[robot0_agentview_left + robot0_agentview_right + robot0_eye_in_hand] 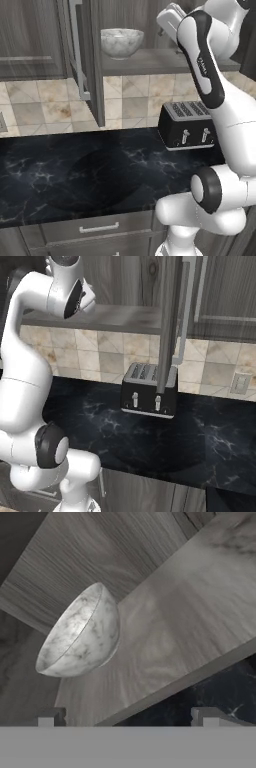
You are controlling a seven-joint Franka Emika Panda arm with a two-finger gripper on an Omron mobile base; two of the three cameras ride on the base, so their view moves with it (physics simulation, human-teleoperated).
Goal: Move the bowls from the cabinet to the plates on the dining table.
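Gripper (128, 716) spread wide, holding nothing | your arm reaches up toward cabinet (150, 60) shelf | marbled bowl (122, 42) sits on shelf, left of hand | open door (170, 326) hides part of toaster (145, 391)

A black toaster (187, 125) stands on the black counter (75, 170) against the tiled wall (45, 105).

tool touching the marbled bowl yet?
Apart. In the hand view the tool has its fingertips open near the shelf edge, with bare shelf between them and the marbled bowl.
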